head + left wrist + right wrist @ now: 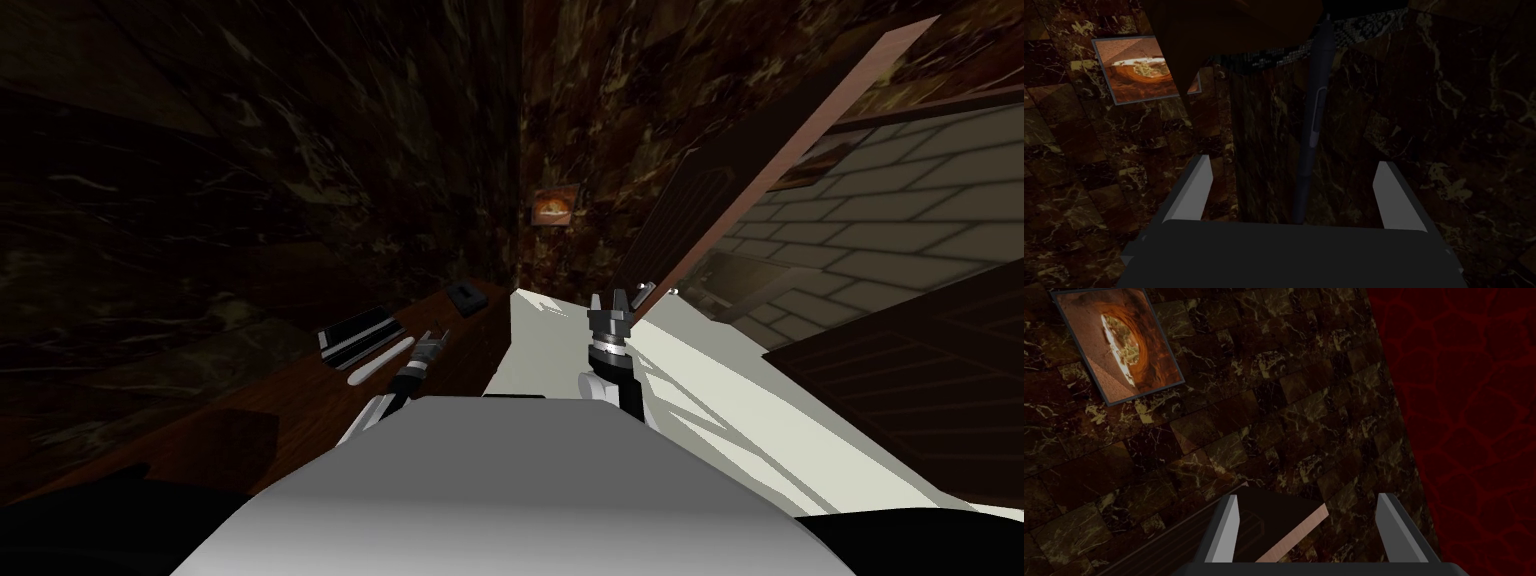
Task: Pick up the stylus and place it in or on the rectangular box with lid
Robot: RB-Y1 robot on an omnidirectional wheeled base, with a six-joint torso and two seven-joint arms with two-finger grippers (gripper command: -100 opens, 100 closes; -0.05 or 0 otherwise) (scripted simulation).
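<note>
The right forearm (598, 385) is a white link with a dark joint beside it, then a wrist ringed in pale and dark grey bands, ending in a dark grey, ribbed block. The left forearm (368, 415) starts white too; further out it lies in shadow and seems to be dark with thin pale rings. The left jaws are two flat, light grey fingers (1191, 192), blade-thin with slanted tips and darker side faces, rising from a plain dark box (1289, 255) with bevelled corners. The right jaws match: pale fingers (1226, 533) on a dark body (1324, 569).
</note>
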